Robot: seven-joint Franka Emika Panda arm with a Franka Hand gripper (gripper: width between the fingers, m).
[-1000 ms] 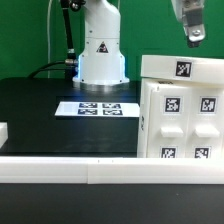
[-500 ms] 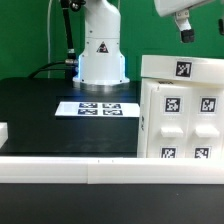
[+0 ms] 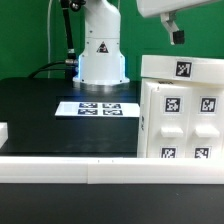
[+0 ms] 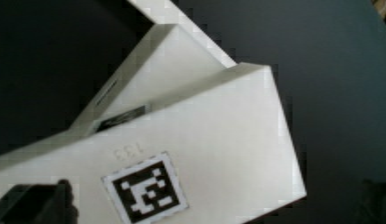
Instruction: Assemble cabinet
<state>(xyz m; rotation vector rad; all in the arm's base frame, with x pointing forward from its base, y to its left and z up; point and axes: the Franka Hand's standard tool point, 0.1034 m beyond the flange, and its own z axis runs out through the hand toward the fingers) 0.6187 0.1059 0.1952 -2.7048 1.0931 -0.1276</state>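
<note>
gripper open — above the cabinet

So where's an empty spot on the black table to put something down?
The biggest bare patch of the black table lies on the exterior view's left, between the marker board and the white rail in front. The right side is crowded: the cabinet fills it. The open gripper hangs above the cabinet, touching nothing.
</note>
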